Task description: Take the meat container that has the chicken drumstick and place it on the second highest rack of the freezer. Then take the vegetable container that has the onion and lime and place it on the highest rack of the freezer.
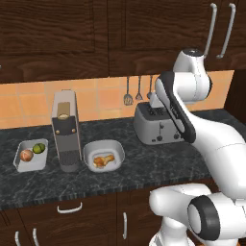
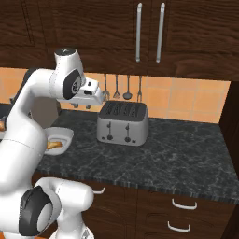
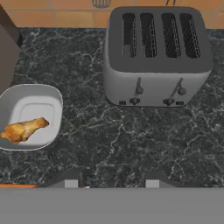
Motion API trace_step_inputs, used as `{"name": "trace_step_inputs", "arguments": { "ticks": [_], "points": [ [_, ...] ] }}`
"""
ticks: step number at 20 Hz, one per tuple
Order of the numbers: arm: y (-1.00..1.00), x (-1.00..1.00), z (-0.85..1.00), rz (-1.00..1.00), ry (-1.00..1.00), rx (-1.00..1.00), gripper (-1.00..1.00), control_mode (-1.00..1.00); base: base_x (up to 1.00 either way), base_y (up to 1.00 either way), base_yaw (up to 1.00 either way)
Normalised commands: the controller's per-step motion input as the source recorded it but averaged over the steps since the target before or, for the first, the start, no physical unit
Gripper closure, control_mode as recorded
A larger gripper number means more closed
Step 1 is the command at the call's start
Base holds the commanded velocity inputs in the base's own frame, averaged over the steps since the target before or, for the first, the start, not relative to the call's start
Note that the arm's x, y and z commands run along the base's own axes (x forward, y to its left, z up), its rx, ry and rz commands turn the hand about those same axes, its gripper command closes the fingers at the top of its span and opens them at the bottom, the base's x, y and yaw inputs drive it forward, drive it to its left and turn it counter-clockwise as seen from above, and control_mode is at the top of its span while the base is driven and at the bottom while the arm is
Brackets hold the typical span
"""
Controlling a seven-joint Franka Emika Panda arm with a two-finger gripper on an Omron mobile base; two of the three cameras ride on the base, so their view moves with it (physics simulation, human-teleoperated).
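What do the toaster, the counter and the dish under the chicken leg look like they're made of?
The toaster looks like brushed grey metal with a darker top, judging by its dull even sheen. The counter looks like polished dark stone, black with pale veins, perhaps marble or granite. The dish under the chicken leg looks like smooth white plastic or ceramic; the plain matte surface leaves that open.
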Motion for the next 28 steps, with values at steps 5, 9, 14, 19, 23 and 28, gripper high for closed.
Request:
{"name": "trace_step_inputs", "arguments": {
  "ticks": [5, 9, 14, 19, 23, 28],
  "points": [
    [0.17, -0.01, -0.11, -0.03, -0.01, 0.00, -1.00, -1.00, 0.00, 0.00, 0.00],
    [0.70, -0.26, -0.43, -0.01, 0.00, -0.07, -1.00, -1.00, 0.00, 0.00, 0.00],
    [0.64, -0.51, -0.47, -0.02, 0.01, -0.04, -1.00, -1.00, 0.00, 0.00, 0.00],
    [0.46, -0.25, -0.33, 0.10, 0.06, 0.08, -1.00, -1.00, 0.00, 0.00, 0.00],
    [0.55, 0.00, -0.41, 0.27, 0.05, 0.11, -1.00, -1.00, 0.00, 0.00, 0.00],
    [0.50, 0.00, -0.45, 0.44, 0.14, -0.02, -1.00, -1.00, 0.00, 0.00, 0.00]
  ]
}}
